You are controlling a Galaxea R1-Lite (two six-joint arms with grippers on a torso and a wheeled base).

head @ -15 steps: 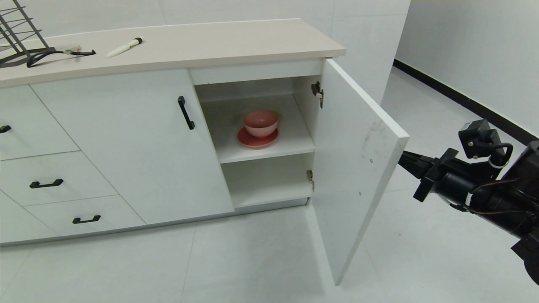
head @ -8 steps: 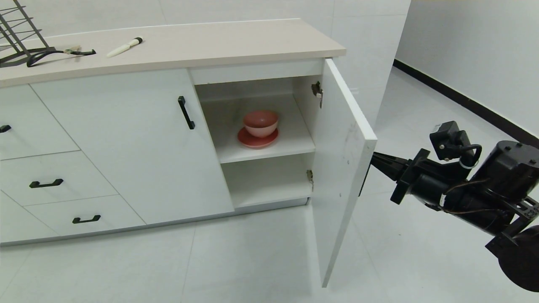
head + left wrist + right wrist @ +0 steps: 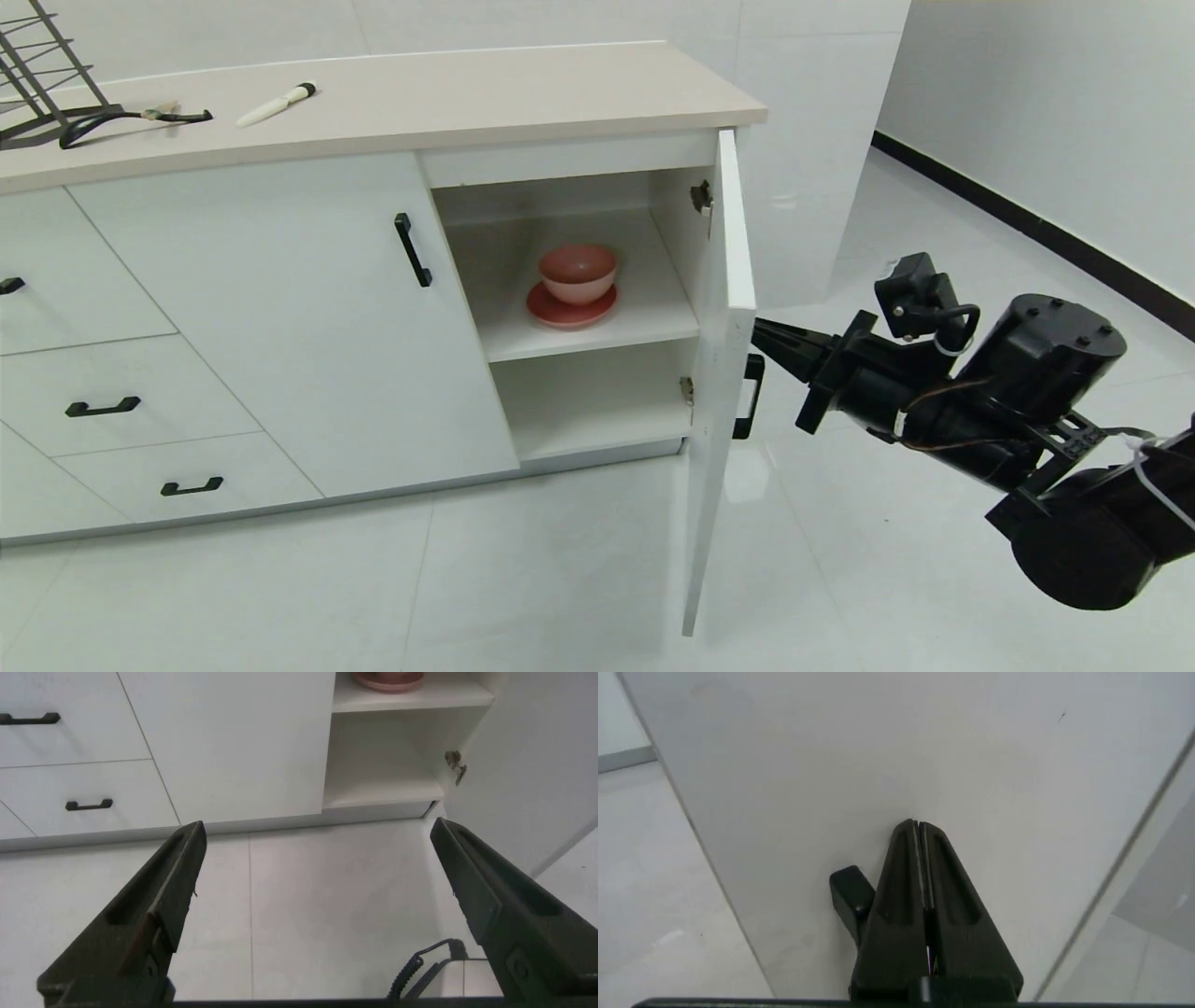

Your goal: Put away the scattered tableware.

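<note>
A pink bowl (image 3: 578,273) sits on a red plate (image 3: 570,308) on the upper shelf of the open cabinet; the plate's edge (image 3: 388,681) also shows in the left wrist view. The cabinet door (image 3: 719,373) stands out edge-on, about half open. My right gripper (image 3: 761,331) is shut, its tip against the door's outer face (image 3: 878,756) just above the black door handle (image 3: 749,397). In the right wrist view the shut right gripper (image 3: 917,826) touches the panel beside the handle (image 3: 850,896). My left gripper (image 3: 316,831) is open and holds nothing, held back from the cabinet and facing it.
A white-handled knife (image 3: 275,105) and a black wire rack (image 3: 37,75) lie on the countertop. Drawers with black handles (image 3: 103,407) are at the left. A closed door with a handle (image 3: 413,249) adjoins the opening. Open floor lies in front and to the right.
My right arm has moved left with its tip on the door, and the door has swung from wide open toward the cabinet. The bowl and plate have not moved.
</note>
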